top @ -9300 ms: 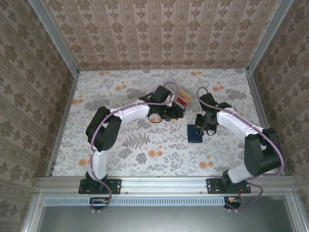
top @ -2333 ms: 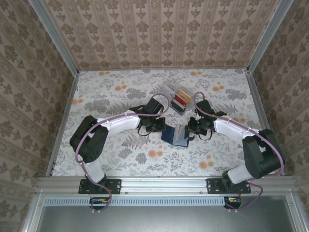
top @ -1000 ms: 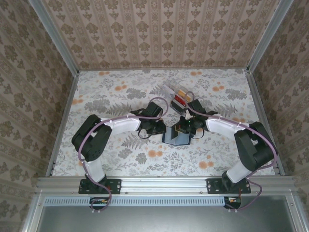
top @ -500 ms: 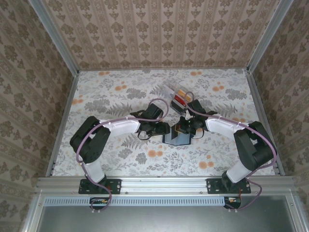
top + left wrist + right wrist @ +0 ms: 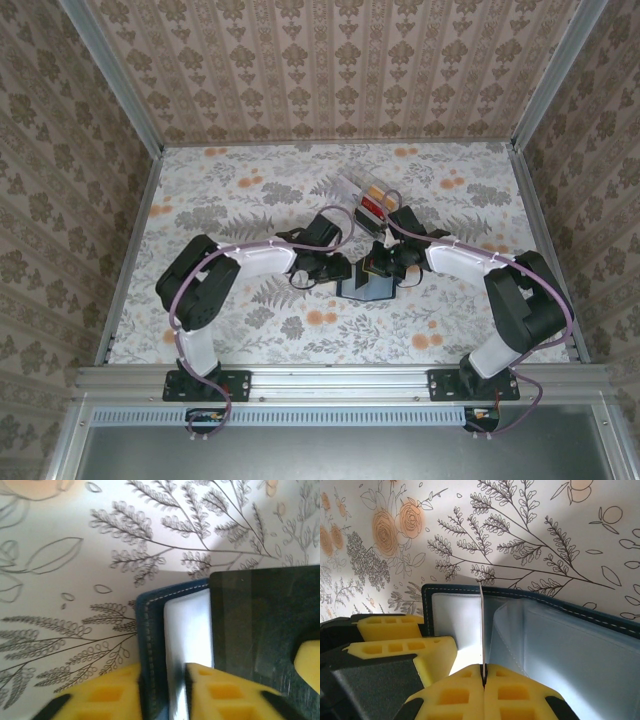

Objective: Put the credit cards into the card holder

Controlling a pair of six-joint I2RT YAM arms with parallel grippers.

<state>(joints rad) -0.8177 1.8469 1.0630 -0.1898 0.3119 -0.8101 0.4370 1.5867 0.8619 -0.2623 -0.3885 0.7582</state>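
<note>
The navy card holder stands open on the floral table between both grippers. My left gripper is closing on its left cover, with the yellow fingers on either side of the stitched blue edge and a pale inner sleeve. Shut on a thin black credit card, my right gripper holds it edge-on and upright, with its lower end down between the holder's clear sleeves. From above, the right gripper sits over the holder's top edge. More credit cards, orange and red, lie in a clear box behind.
The left gripper's yellow fingers sit close beside the right gripper's, at the holder's left cover. Metal rails and patterned walls enclose the table. The clear box stands just behind the right arm's wrist.
The left gripper moved down and across and is closing on the holder's left cover. The right gripper has moved across, holding the card in the holder.
</note>
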